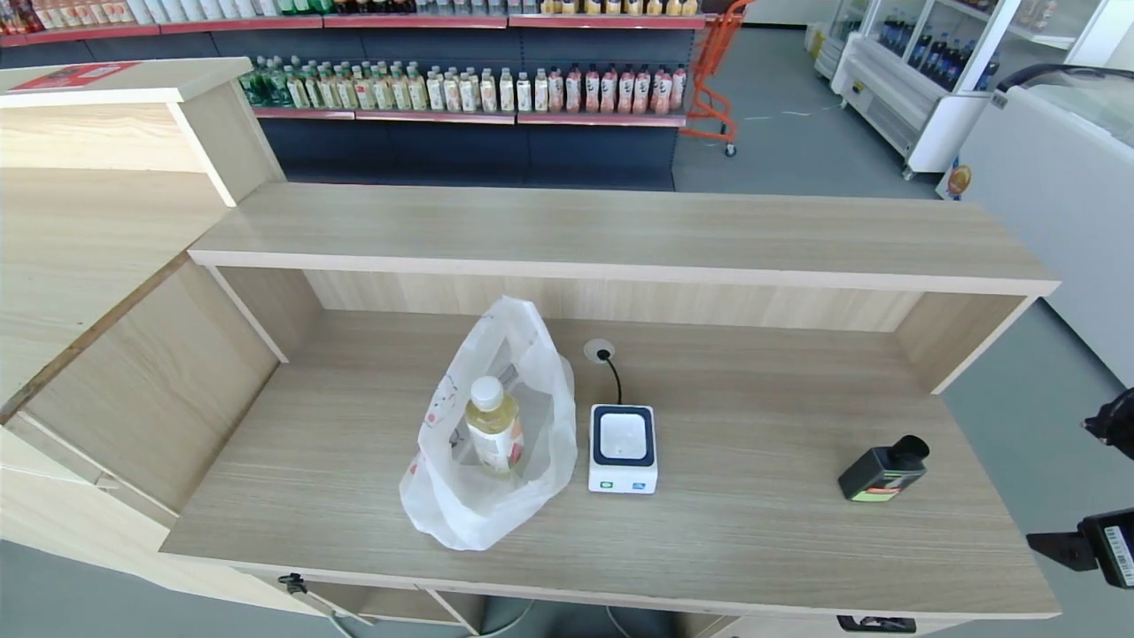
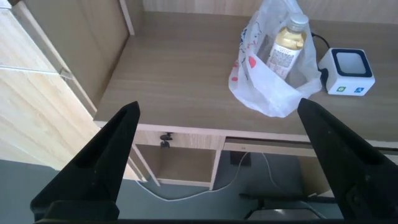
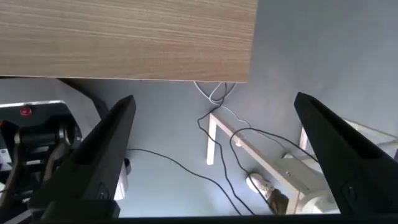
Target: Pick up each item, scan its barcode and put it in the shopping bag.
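Wide apart and empty: left gripper (image 2: 217, 168), off the near edge of the counter (image 1: 753, 532). Same wide, empty spread on right gripper (image 3: 211, 165), above floor (image 3: 311, 74) past the counter's end. On the counter: shopping bag (image 1: 483, 514) with upright tea bottle (image 1: 493, 425) inside. At its 3 o'clock, just beside, scanner (image 1: 623, 447). Farther toward 3 o'clock, well apart, dark bottle (image 1: 881, 472) standing upright.

White plastic bag (image 1: 483, 505) sits open on the table (image 1: 753, 540), 1 yellowish drink bottle (image 1: 493, 430) standing upright inside, white cap up. White scanner (image 1: 623, 447) is just beside the bag. Small black bottle (image 1: 881, 471) stands upright, well apart, toward the right.
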Robot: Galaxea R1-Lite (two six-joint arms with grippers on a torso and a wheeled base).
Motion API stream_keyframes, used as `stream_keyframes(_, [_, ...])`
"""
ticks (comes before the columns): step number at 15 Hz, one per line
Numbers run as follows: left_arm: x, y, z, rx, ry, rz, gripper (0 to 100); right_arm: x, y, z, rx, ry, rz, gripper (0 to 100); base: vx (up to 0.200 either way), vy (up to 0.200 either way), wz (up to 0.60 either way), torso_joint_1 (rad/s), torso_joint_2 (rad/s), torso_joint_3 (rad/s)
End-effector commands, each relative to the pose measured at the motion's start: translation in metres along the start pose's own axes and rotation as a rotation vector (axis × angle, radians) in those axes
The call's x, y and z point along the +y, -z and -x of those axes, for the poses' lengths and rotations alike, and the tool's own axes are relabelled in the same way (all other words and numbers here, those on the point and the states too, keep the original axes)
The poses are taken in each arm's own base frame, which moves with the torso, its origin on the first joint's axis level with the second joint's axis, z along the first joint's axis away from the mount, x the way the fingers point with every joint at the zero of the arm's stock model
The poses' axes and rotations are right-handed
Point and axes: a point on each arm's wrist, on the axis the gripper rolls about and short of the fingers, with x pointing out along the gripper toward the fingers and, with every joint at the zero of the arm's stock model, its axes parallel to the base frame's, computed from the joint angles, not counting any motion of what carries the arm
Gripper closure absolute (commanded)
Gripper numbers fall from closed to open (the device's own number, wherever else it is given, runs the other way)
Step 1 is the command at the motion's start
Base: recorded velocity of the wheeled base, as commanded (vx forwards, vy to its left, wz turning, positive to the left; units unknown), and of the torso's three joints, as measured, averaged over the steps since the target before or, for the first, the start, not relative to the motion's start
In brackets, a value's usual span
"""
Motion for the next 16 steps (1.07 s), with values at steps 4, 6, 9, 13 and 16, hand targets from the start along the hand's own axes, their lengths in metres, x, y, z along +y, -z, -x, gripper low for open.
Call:
stream_keyframes(4, [0.000,0.000,0.000,-0.001,0.000,0.000,0,-0.007,0.000,-0.023,0.037,0.008,0.082,0,0.000,-0.200,0.00,0.004,0.01,0.005])
stream_keyframes(6, [0.000,0.000,0.000,-0.001,0.000,0.003,0,-0.007,0.000,-0.036,0.050,-0.019,0.129,0,0.000,-0.100,0.00,0.001,0.00,0.001])
stream_keyframes(9, [0.000,0.000,0.000,-0.001,0.000,0.005,0,-0.002,-0.001,-0.065,0.009,-0.152,0.233,0,0.000,0.000,0.00,0.000,0.00,0.000])
stream_keyframes(13, [0.000,0.000,0.000,-0.001,0.000,0.005,0,0.008,0.001,-0.120,-0.177,-0.310,0.384,0,0.000,0.000,0.00,0.000,0.00,0.000])
stream_keyframes(16, [0.000,0.000,0.000,-0.001,0.000,0.005,0,0.021,0.003,-0.145,-0.274,-0.431,0.456,0,0.000,0.000,0.00,0.000,0.00,0.000])
